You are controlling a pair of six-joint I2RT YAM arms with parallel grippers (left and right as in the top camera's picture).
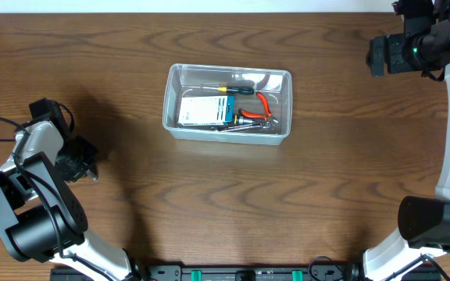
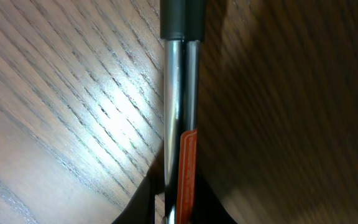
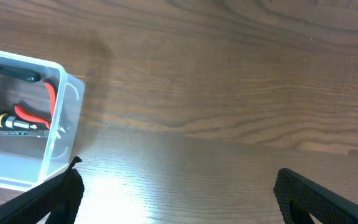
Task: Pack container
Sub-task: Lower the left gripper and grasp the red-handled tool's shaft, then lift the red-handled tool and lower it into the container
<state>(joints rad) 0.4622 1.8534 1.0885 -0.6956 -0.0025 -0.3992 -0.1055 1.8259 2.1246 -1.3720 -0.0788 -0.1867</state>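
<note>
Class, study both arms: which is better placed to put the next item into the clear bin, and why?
Left, most likely. The left gripper is shut on a silver tool with a dark handle, ready to carry to the bin. The right gripper is open and empty.

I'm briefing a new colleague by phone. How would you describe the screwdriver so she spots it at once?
Find the clear plastic container in the middle of the wooden table. Along its far wall lies the screwdriver, beside the blue-and-white box; its yellow-and-black handle sets it apart from the red-handled pliers.
</note>
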